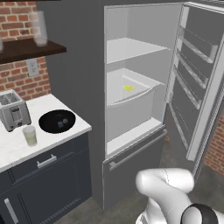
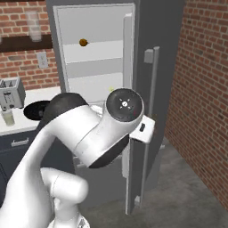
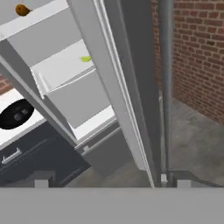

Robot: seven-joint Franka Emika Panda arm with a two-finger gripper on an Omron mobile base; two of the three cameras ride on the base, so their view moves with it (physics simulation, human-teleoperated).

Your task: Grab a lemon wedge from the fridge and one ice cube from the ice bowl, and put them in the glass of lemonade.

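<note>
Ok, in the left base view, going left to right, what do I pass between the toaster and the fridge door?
toaster → glass of lemonade → ice bowl → lemon wedge in the fridge → open fridge door

The left base view looked from left of the fridge [image 1: 144, 78] into its open interior. The right base view faced it from right, behind the arm. The hand view sat close beside the fridge's door edge, sharing its shelves.
</note>
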